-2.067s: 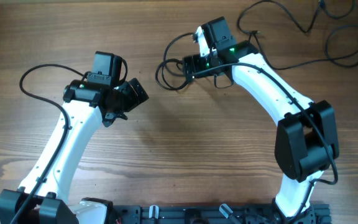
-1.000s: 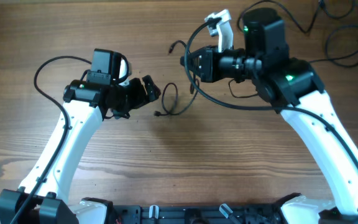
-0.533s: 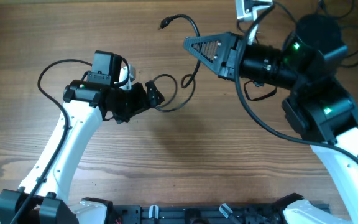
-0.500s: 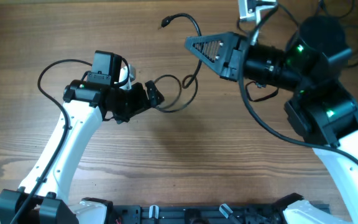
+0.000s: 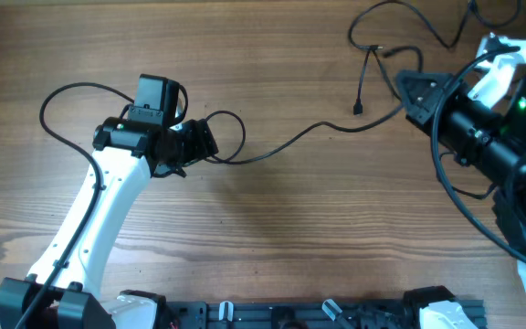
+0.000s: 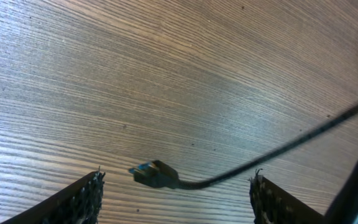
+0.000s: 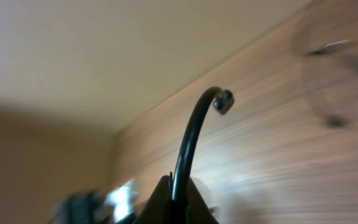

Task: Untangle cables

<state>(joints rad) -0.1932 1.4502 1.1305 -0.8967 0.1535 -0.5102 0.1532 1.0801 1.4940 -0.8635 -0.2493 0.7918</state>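
- The left gripper point(image 5: 201, 143) sits left of the middle of the table point(image 5: 272, 238). Its fingers point(image 6: 82, 199) are spread wide with nothing pinched between them.
- From its wrist camera, a small plug point(image 6: 151, 175) lies in the gap between those fingers and touches neither. Its cord runs off up and to the right.
- The long cable point(image 5: 290, 143) makes a loop just beside the left gripper. From there it runs in a shallow wave across the wood to the right gripper point(image 5: 415, 93), near the table's right edge.
- The right gripper is clamped on that cable. Its wrist camera shows the cord nipped between closed fingertips, then rising and curling over to a small plug end point(image 7: 222, 101) held up in the air.
- A second plug point(image 5: 358, 110) shows just left of the right gripper, with its cord leading upward. It is not the same end as the one held up in the air.
- Some loose cables point(image 5: 427, 23) lie in open curves at the top right corner, well apart from the loop by the left gripper.
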